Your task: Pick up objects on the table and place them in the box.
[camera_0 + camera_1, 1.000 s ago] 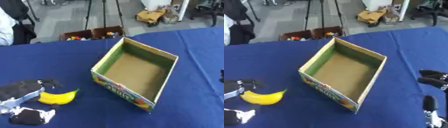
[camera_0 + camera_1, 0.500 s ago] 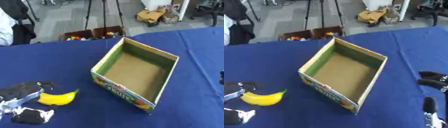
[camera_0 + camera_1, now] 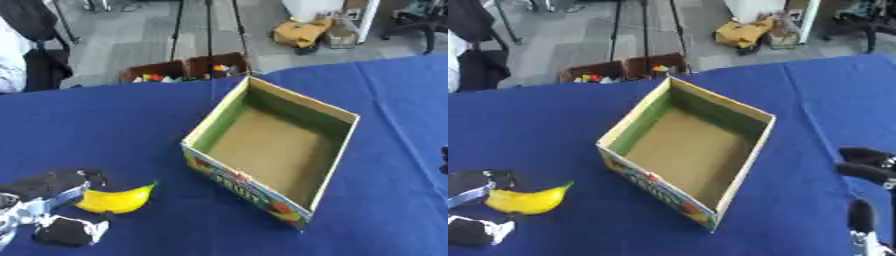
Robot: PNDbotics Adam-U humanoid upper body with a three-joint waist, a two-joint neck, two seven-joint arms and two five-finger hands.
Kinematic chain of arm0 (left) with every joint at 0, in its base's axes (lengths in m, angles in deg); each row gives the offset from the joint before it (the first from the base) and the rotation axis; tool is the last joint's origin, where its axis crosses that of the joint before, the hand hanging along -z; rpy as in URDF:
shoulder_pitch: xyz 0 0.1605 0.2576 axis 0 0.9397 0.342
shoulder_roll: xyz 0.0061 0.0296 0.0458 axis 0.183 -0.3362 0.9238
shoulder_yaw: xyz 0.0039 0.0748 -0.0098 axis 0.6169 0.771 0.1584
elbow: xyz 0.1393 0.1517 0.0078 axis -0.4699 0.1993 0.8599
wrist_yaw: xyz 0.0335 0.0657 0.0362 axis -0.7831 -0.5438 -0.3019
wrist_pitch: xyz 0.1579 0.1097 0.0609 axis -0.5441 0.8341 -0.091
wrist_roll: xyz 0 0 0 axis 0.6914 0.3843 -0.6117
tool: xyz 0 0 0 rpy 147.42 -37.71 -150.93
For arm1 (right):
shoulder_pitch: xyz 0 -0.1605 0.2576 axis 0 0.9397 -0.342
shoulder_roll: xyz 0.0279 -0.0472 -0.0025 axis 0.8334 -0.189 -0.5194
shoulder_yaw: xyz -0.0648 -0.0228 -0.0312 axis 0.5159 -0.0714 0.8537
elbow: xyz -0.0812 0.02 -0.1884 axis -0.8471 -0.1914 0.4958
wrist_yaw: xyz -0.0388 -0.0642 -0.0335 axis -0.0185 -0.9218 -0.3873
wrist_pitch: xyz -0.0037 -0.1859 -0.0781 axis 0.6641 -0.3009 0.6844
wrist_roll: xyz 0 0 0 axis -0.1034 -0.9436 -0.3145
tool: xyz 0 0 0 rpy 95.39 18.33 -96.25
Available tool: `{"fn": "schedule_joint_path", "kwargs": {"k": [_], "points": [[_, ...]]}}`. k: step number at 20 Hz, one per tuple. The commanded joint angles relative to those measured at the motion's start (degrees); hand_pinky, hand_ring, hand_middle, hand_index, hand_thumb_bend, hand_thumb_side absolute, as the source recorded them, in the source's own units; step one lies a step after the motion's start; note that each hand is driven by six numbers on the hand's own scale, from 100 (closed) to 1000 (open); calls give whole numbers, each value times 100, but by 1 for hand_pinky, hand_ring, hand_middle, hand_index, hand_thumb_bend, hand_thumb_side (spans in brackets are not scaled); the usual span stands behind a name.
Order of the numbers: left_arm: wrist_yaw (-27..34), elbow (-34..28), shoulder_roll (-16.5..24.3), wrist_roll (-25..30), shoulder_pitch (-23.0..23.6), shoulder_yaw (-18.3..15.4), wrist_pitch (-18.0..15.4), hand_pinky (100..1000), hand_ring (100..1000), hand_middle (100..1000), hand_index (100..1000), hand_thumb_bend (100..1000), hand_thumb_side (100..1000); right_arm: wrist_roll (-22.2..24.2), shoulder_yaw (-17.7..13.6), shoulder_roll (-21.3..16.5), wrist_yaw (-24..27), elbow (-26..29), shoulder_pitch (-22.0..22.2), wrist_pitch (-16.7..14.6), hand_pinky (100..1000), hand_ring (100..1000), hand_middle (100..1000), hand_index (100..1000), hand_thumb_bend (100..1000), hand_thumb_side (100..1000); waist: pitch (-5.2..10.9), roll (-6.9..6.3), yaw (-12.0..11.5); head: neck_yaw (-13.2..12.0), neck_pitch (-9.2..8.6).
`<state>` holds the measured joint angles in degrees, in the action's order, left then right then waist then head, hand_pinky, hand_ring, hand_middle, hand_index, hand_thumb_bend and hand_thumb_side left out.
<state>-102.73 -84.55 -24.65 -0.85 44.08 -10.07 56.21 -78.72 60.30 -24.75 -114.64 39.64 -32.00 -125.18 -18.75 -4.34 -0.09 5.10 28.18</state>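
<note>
A blue cloth [image 3: 114, 130] covers the table and fills most of the frame, smooth but for a few faint creases at the right. Past its far edge, across the top of the frame, lies a grey floor with thin black tripod legs [image 3: 208, 30], two low open crates [image 3: 185, 70] holding small coloured things, and a yellow bundle [image 3: 302, 32] at upper right.

At centre stands the box [image 3: 276, 150], open-topped cardboard set askew, a corner pointing to the bottom of the frame. Its inner walls are green, its floor plain brown, and its near outer wall carries a bright printed picture. Nothing lies inside it.

At lower left the banana [image 3: 115, 200], yellow, smooth and curved, lies on the cloth well apart from the box. The left hand [image 3: 44, 205], black and silver, has fingers curled on both sides of the banana's end. The right hand [image 3: 866, 180] shows at the lower right edge, dark fingers straight and relaxed, holding nothing.
</note>
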Motion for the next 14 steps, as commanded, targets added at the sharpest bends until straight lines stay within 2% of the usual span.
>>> {"fn": "schedule_joint_path", "kwargs": {"k": [1, 8, 9, 14], "points": [[-69, 106, 56, 35, -107, 9, -105, 779, 889, 908, 950, 100, 470, -782, -2, -37, 7, 87, -24, -815, 620, 715, 532, 709, 100, 879, 67, 9, 9, -22, -66], [-245, 294, -31, 76, -160, 44, -244, 784, 892, 916, 970, 100, 472, -765, 11, -8, -5, 87, -33, -807, 620, 714, 531, 709, 100, 881, 46, 6, 22, -25, -79], [-258, 304, -35, 72, -165, 42, -252, 778, 883, 883, 944, 100, 467, -764, 12, -6, -6, 87, -34, -807, 619, 714, 530, 708, 100, 881, 42, 5, 24, -27, -81], [-538, 404, -106, -78, -218, 52, -332, 759, 864, 835, 905, 100, 470, -763, 19, 5, -20, 87, -44, -817, 620, 715, 530, 708, 100, 880, 20, -1, 36, -39, -86]]}}
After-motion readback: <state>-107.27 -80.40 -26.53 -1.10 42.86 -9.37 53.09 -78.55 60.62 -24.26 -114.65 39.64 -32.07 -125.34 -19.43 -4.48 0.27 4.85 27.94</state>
